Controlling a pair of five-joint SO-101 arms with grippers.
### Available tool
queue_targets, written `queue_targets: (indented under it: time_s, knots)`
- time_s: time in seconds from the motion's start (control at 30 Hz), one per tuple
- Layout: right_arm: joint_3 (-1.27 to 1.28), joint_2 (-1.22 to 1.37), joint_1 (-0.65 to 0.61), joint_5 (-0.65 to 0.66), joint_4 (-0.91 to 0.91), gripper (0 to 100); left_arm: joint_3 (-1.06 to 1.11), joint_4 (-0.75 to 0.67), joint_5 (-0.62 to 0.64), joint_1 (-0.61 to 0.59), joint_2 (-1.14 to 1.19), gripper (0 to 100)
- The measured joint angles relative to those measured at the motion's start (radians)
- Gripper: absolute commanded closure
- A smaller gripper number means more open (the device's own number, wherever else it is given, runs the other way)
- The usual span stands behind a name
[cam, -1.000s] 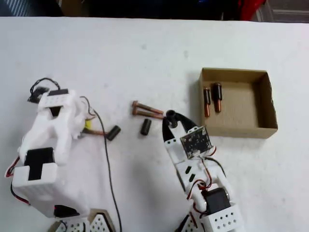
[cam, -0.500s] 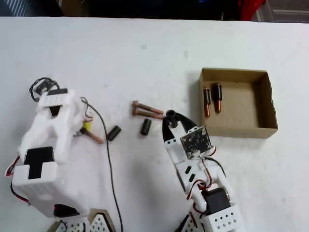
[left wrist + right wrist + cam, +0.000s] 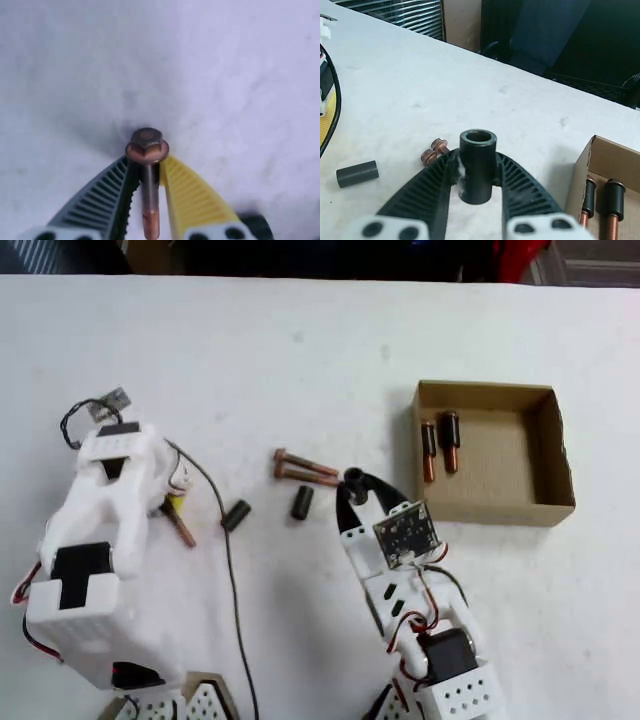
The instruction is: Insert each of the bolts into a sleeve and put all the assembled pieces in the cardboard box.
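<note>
- My left gripper (image 3: 146, 164) is pinched on a bolt (image 3: 148, 187), gripped on the shank just under the head; in the high view it sits at the table's (image 3: 300, 350) left side, bolt tip angled down toward the surface.
- My right gripper (image 3: 477, 159) is clamped around a sleeve (image 3: 478, 175), held upright with the open bore facing up; it sits mid-table, just beside the box (image 3: 490, 512) and near the loose parts.
- Done so far, as I judge it: two assembled pieces (image 3: 428, 450) lie side by side in the box, against its left wall.
- In hand: one bolt and one sleeve, one in each gripper, well apart; not yet mated.
- Left on the table: two loose bolts (image 3: 303, 468) touching each other, between my grippers; two loose sleeves, one (image 3: 302, 502) just below those bolts, the other (image 3: 236, 515) nearer my left gripper.
- Tally: five sets in all by my count; two boxed, one being paired, two untouched; under halfway.
- Next calls for bringing the bolt tip over the upright bore and lining up the axes; a tilt could jam it at the rim.
</note>
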Motion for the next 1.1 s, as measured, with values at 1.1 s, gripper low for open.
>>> queue_targets:
  time_s: [1.1]
  knots:
    - [0.000, 0.000, -0.054, 0.000, -0.035, 98.1, -0.519, 0.488, -0.132, 0.290, 0.026, 98]
